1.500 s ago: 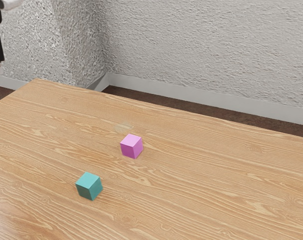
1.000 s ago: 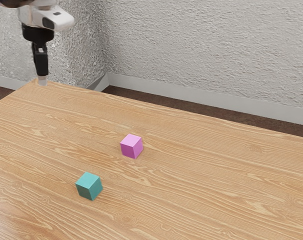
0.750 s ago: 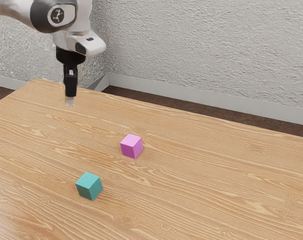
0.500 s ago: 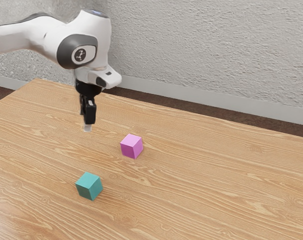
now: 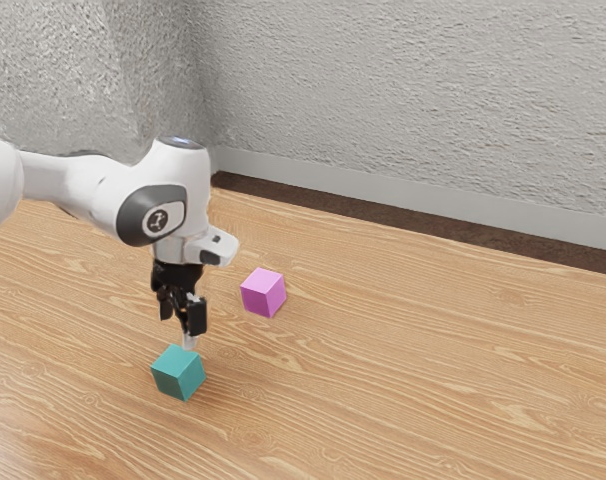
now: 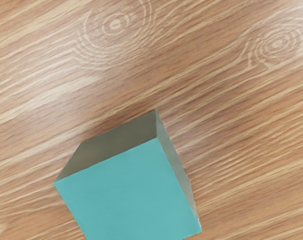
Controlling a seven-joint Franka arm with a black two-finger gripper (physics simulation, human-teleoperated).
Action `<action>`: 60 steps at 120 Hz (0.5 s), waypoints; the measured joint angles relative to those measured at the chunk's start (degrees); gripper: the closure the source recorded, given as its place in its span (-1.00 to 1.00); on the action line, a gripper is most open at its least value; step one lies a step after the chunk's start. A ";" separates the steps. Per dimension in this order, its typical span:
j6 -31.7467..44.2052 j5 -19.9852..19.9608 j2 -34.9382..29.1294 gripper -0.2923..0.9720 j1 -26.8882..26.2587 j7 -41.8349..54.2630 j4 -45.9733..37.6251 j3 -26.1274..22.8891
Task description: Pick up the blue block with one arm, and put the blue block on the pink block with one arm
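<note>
Pincer (image 5: 190, 338) just above blue block (image 5: 178, 372)

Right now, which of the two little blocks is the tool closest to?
The blue block, teal in shade: the tool hangs just above it, while the pink block sits apart, farther back on the table.

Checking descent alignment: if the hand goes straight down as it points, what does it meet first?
Likely the blue block, on its top face. The hand points down just above it, and the wrist view shows the block under the hand. Exact centering is unclear.
</note>
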 joint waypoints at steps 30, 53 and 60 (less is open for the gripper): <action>7.67 -1.88 1.25 -0.54 3.55 -6.14 -5.33 -0.24; 11.86 -3.76 1.06 -0.54 3.15 -9.51 -8.66 -0.26; 12.80 -4.05 1.17 -0.54 3.66 -10.34 -9.23 -0.26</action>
